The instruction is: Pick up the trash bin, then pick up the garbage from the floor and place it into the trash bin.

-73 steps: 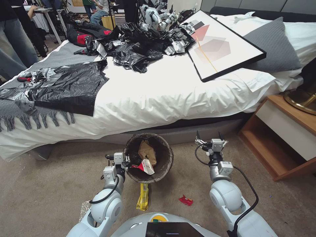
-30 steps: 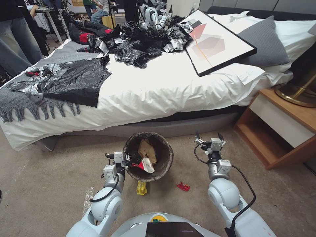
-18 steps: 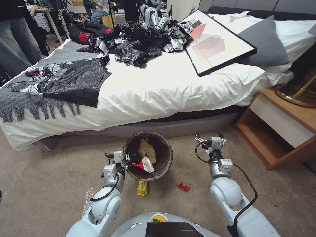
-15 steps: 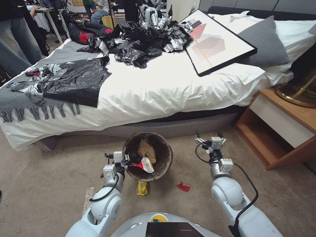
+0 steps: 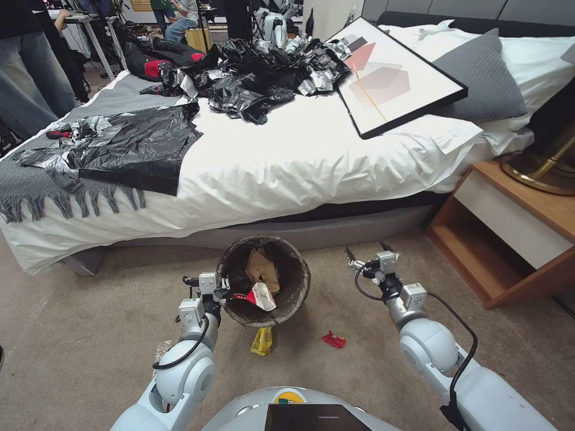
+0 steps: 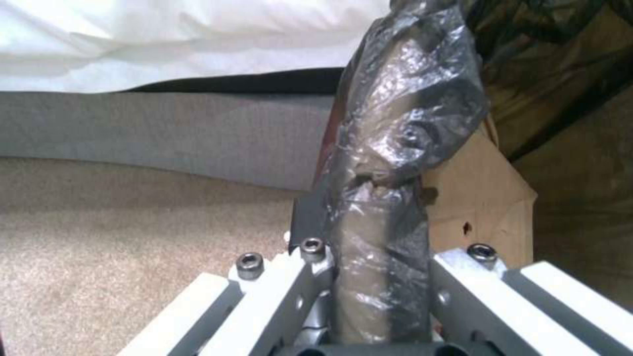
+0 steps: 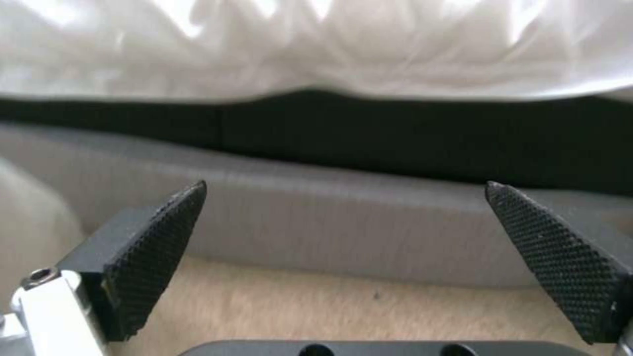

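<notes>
Holding the round dark brown trash bin with dark bag liner by its rim, lower centre: left gripper clamped. Right gripper spread wide, carrying nothing. Yellow snack wrapper and, apparently, a red wrapper remain on the carpet; several pieces are binned.

The trash bin stands before the bed, with a wrapper on the carpet nearer the robot.
</notes>
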